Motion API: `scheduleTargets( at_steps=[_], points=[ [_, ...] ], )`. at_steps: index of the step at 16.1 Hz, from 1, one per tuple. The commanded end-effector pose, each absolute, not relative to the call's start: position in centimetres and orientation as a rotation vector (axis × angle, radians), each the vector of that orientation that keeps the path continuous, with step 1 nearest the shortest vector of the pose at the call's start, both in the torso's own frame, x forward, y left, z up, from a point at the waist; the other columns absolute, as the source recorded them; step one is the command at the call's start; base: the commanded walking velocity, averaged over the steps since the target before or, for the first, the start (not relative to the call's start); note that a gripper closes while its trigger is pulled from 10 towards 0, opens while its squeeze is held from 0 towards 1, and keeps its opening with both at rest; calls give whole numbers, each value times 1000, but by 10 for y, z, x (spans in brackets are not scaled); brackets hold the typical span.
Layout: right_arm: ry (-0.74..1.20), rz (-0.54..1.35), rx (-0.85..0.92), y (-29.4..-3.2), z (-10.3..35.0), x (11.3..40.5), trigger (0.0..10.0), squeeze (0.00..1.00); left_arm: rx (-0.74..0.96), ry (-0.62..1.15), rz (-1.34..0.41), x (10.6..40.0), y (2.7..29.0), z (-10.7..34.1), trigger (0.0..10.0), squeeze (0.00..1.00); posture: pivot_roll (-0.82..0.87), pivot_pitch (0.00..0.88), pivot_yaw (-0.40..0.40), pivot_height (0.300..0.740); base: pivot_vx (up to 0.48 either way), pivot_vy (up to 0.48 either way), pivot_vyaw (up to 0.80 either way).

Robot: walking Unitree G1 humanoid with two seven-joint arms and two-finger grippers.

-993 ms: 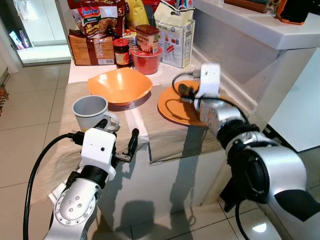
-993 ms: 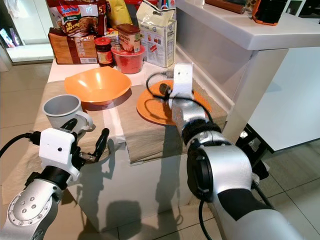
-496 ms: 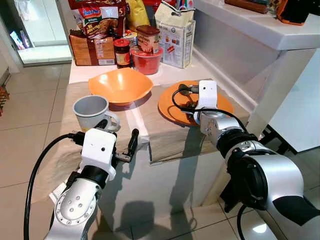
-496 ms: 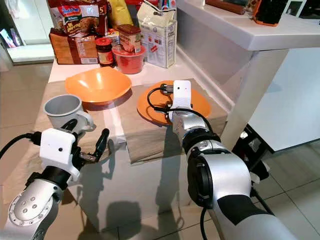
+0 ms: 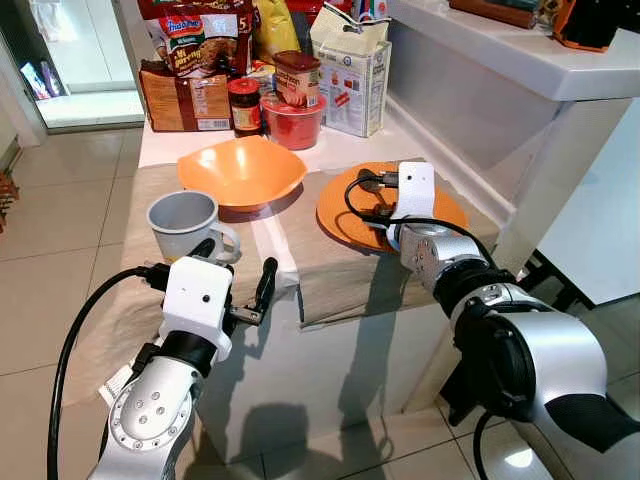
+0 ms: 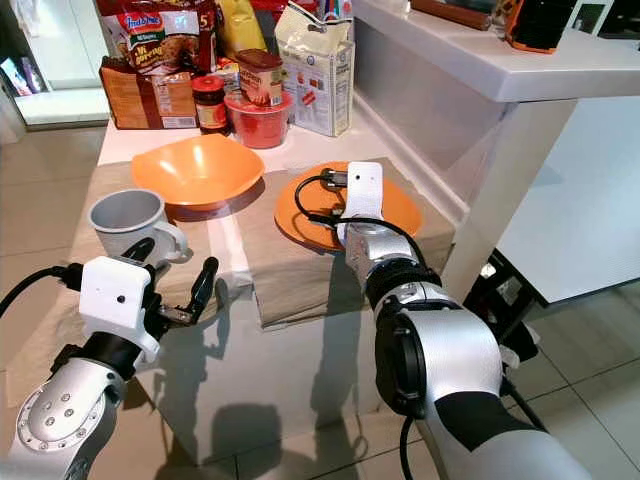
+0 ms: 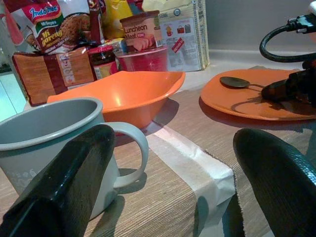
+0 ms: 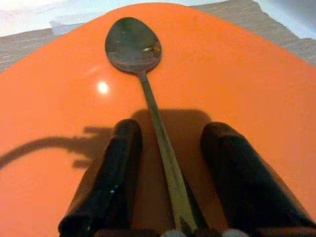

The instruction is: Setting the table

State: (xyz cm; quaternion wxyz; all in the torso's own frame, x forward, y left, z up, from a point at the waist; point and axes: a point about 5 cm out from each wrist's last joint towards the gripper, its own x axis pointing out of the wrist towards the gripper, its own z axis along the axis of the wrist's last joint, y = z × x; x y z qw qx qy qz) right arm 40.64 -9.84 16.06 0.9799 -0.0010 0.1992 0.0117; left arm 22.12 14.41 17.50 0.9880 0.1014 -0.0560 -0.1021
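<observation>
The right gripper (image 8: 168, 173) rested low over the orange plate (image 5: 345, 215), its jaws released, one on each side of the handle of a spoon (image 8: 143, 84) without touching it. The spoon lay flat on the plate, bowl pointing away from the gripper toward twelve o'clock. The plate sat on a woven mat (image 5: 340, 270) at the desk's (image 5: 170, 145) near edge. At about nine o'clock from the plate stood an orange bowl (image 5: 240, 172), and just beyond it at eight o'clock a grey mug (image 5: 182, 222). The left gripper (image 5: 240, 290) hovered at the desk's front edge near the mug, jaws released and holding nothing. Packets, jars and a carton (image 5: 350, 70) crowded the far end at twelve o'clock.
</observation>
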Motion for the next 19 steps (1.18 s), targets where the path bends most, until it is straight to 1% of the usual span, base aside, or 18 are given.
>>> scheduleTargets(
  at_steps=[1,11,16,19],
  points=[
    [462,24,9,-99,147,401,0,0,210,-118,-207,222,143,176,10000,0,164,19,-25,740,0,0,0],
    [459,17,6,-101,145,401,0,0,208,-115,-214,222,142,176,10000,0,155,27,-20,740,0,0,0],
    [328,16,-71,-97,172,410,0,0,208,-113,-215,222,142,176,10000,0,152,26,-17,740,0,0,0],
    [118,7,-221,-92,211,420,0,0,211,-114,-211,224,143,176,10000,0,152,22,-18,740,0,0,0]
  ],
)
